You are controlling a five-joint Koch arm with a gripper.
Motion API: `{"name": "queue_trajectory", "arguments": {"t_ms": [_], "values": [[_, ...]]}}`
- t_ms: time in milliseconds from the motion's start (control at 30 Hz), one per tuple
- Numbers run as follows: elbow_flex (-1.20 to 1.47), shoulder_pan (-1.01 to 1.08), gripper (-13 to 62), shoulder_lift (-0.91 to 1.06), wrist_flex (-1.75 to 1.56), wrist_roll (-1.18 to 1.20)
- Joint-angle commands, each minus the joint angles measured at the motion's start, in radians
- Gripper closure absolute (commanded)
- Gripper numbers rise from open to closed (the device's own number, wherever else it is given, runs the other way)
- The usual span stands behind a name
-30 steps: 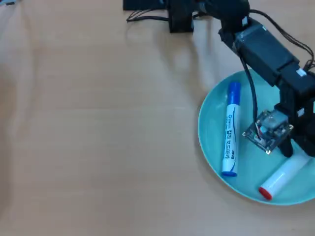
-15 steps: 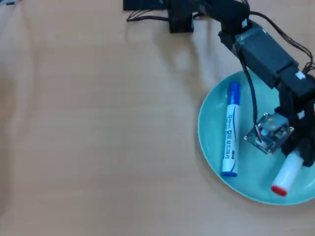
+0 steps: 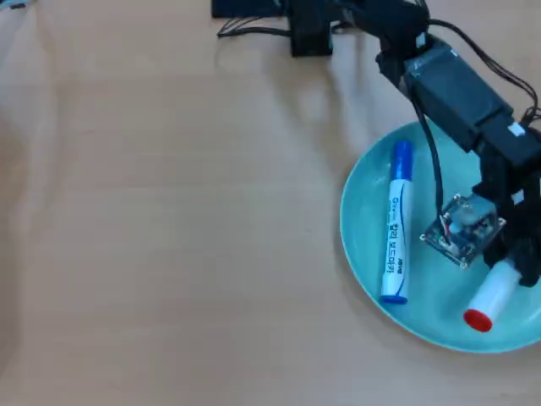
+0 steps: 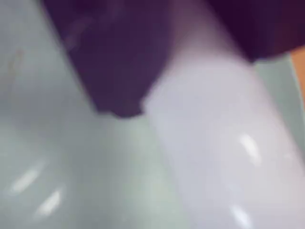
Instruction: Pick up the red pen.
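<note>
the red pen (image 3: 494, 298) lies on the teal plate (image 3: 359, 237) near its right side in the overhead view, beside the blue pen (image 3: 396, 228). the gripper (image 3: 517, 269) sits down over its barrel; it has clenched. the approach looks done, lifting remains.

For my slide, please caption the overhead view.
Pincer over the red pen on a teal plate, beside a blue pen.

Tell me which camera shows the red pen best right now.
The overhead view: the red pen lies in the teal plate, red end visible, upper part hidden under the gripper. The wrist view shows only a blurred white barrel between two dark jaws.
</note>
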Motion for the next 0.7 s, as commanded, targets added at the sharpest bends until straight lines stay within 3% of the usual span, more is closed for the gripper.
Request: {"name": "queue_trajectory", "arguments": {"t_ms": [0, 300, 500, 667], "values": [[-0.048, -0.011, 56.2, 0.025, 0.132, 0.049], [-0.041, -0.04, 56.2, 0.232, 0.279, 0.439], [-0.051, -0.04, 56.2, 0.364, 0.29, 0.572], [-0.035, -0.041, 56.2, 0.437, 0.307, 0.526]]}}
